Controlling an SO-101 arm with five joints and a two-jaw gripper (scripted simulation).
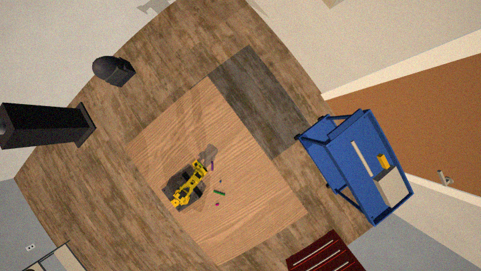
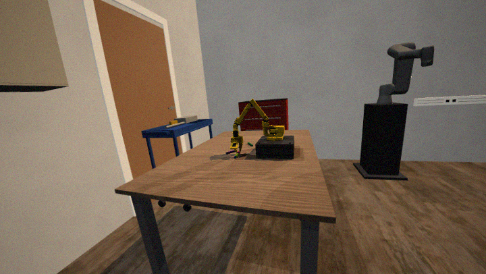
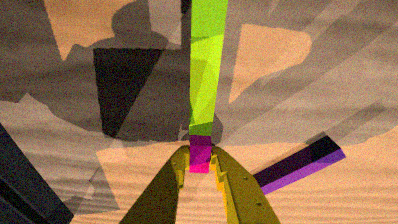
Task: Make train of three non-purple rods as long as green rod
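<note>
Magenta rod (image 3: pixel 200 157) sits pinched between the two yellow fingers of the claw (image 3: pixel 200 167), which is closed narrowly on it. Its far end meets, or almost meets, the near end of the lime rod (image 3: pixel 206 70), and the two run in one line away from the wrist camera. A purple rod (image 3: pixel 300 169) lies apart to the right, angled off that line, with its near end close by the claw's right finger.

From above, the arm (image 1: pixel 188 185) stands near one edge of the bench (image 1: pixel 262 201). The green rod (image 1: pixel 219 192) lies flat to one side of the arm. A second magenta rod (image 1: pixel 217 203) and a blue rod (image 1: pixel 220 181) lie near the green one, apart from each other.
</note>
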